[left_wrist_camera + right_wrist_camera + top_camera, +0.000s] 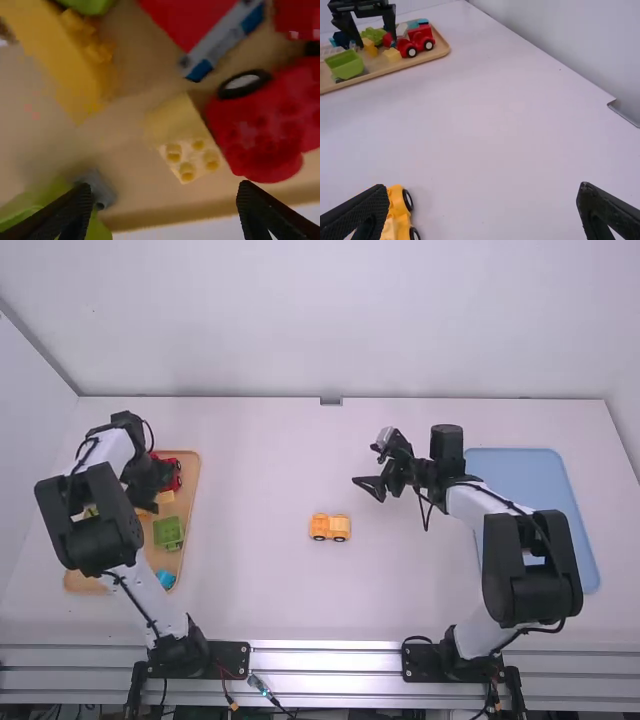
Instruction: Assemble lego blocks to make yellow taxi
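Two yellow blocks joined into a small vehicle [329, 529] stand on the middle of the white worktop [260, 580], wheels down, with a raised part at each end and a dip between. Two black wheels show along the side nearest the camera in the high view.

Left of it, the wooden tray [192, 525] carries loose blocks and other pieces. Over its far part is the left gripper [148, 485], its jaws spread wide with nothing between the tips. Past them, in the left wrist view, a pale yellow block [187, 145] lies in the tray with four round studs showing; its smooth portion appears to slope, though blur makes that uncertain. Close beside it is a red vehicle [265, 125], and a longer yellow piece [60, 55] lies apart from it.

The right gripper [366, 464] hangs above the worktop, beyond the small vehicle and to its right in the high view. Its jaws are wide apart too, and empty.

A green container [168, 532] sits in the wooden tray, with a blue piece [165, 580] nearer the arm bases. At the right side of the worktop lies a blue tray [520, 462], partly behind the right arm.
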`<action>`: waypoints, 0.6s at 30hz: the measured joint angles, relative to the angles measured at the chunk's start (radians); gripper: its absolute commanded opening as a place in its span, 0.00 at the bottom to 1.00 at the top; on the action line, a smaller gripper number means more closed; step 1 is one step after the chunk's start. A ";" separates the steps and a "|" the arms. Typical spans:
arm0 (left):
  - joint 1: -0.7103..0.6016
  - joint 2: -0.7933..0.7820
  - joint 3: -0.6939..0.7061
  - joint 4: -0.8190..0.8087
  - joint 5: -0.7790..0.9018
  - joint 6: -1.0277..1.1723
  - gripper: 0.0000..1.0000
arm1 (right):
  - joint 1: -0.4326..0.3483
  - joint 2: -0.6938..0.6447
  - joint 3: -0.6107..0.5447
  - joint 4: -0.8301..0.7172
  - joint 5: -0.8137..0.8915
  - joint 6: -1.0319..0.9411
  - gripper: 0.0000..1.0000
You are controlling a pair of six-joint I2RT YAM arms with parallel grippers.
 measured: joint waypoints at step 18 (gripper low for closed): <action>0.002 0.000 -0.097 0.159 0.000 -0.160 0.65 | 0.000 0.000 0.000 -0.014 0.000 0.001 0.99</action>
